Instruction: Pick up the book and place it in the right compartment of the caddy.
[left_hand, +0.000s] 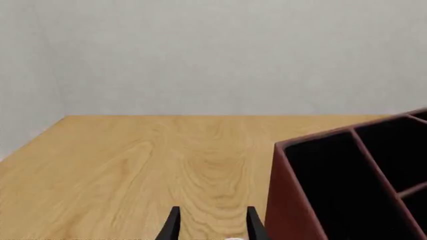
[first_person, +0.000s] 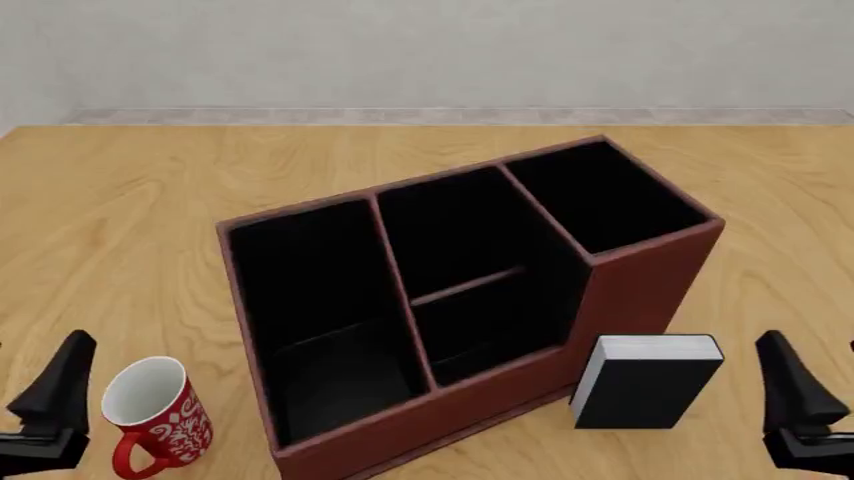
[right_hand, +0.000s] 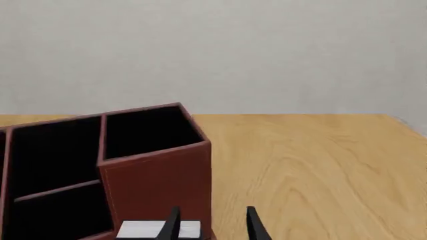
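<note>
Pale wall backs a light wooden table (first_person: 120, 230), where the caddy (first_person: 627, 290) sits at centre, turned at an angle. Its right compartment (first_person: 603, 195), the tallest, lies toward 1 o'clock. The book (first_person: 641, 385) stands upright at about 5 o'clock, just beside the caddy's near wall, page edges up. A red mug (first_person: 160, 415) stands at 7 o'clock. The left gripper (left_hand: 212, 225) has its fingers parted over bare wood, holding nothing. The right gripper (right_hand: 212, 225) is likewise spread and empty, near the book without touching it.
</note>
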